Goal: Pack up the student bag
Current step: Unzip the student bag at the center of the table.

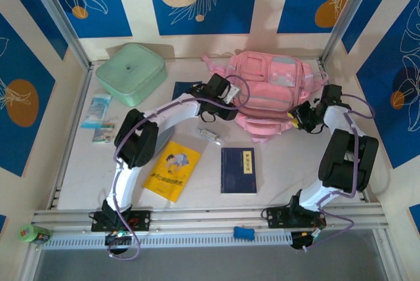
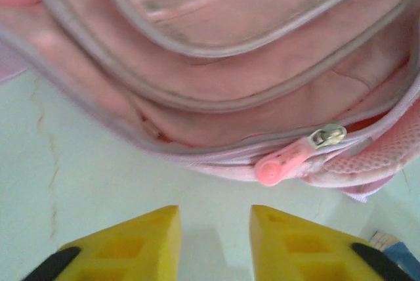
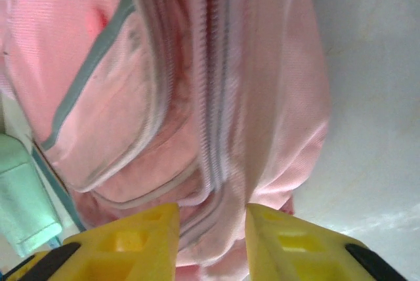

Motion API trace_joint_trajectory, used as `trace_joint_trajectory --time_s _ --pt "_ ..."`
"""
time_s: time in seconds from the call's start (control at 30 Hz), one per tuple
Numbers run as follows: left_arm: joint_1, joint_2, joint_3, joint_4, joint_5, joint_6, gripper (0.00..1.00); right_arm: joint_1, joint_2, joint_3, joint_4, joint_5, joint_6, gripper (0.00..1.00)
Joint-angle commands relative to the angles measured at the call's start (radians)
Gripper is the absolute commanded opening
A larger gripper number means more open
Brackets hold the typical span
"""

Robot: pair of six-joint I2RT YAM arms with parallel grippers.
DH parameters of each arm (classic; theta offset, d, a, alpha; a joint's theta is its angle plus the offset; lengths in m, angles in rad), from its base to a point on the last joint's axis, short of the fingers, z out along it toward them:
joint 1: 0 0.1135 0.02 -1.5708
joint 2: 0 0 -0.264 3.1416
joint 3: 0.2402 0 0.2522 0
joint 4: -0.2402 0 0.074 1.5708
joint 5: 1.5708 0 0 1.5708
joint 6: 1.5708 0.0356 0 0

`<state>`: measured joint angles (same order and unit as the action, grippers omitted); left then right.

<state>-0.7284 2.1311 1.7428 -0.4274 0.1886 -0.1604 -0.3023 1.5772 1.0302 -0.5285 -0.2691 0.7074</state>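
Hovering left gripper (image 2: pixel 214 214) part-open, empty, near pink zip pull (image 2: pixel 279 166) on student bag (image 2: pixel 262 97); hovering right gripper (image 3: pixel 211 212) part-open, empty, at bag's zipped side.

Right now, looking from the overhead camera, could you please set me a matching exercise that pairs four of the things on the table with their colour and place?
Column one:
1. student bag
2. zip case
3. cartoon-cover booklet
4. plain-cover book

Column two:
a. dark blue, near side, about centre
b. pink, far side, right of centre
c. yellow, near side, left of centre
d. mint green, far side, left

Right pairs: 1-b, 2-d, 3-c, 4-a.
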Motion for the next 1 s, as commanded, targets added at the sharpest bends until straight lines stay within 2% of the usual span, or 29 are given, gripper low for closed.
trace_joint_trajectory --time_s 0.0,0.07,0.17,0.2,0.27,0.33,0.53,0.67,0.77,0.97 --pt "0.015 -0.109 -0.058 0.043 0.033 -0.297 0.4 0.064 -0.057 -0.004 -0.034 -0.04 0.003 0.38" --pt "0.017 -0.121 -0.124 0.138 0.071 -0.509 0.41 0.112 -0.054 0.018 -0.064 -0.045 0.01 0.4" --pt "0.006 -0.138 -0.285 0.434 0.106 -0.838 0.44 0.177 -0.057 0.027 -0.073 -0.034 0.046 0.45" --pt "-0.001 -0.142 -0.326 0.527 0.1 -0.917 0.45 0.19 -0.052 0.025 -0.068 -0.045 0.059 0.46" --pt "-0.012 -0.146 -0.346 0.56 0.053 -1.011 0.47 0.211 -0.04 0.02 -0.058 -0.051 0.083 0.46" --pt "-0.031 -0.142 -0.342 0.566 0.008 -1.069 0.49 0.229 -0.035 0.007 -0.037 -0.048 0.113 0.47" --pt "-0.054 -0.077 -0.344 0.625 -0.029 -1.211 0.52 0.242 -0.013 -0.032 0.045 -0.044 0.177 0.48" --pt "-0.057 -0.05 -0.331 0.61 -0.044 -1.196 0.53 0.262 0.006 -0.024 0.049 -0.03 0.17 0.48" --pt "-0.056 -0.015 -0.334 0.7 -0.018 -1.203 0.53 0.269 0.019 -0.021 0.068 -0.047 0.177 0.48" --pt "-0.056 0.038 -0.29 0.737 0.009 -1.181 0.52 0.279 0.025 -0.016 0.056 -0.024 0.168 0.48"
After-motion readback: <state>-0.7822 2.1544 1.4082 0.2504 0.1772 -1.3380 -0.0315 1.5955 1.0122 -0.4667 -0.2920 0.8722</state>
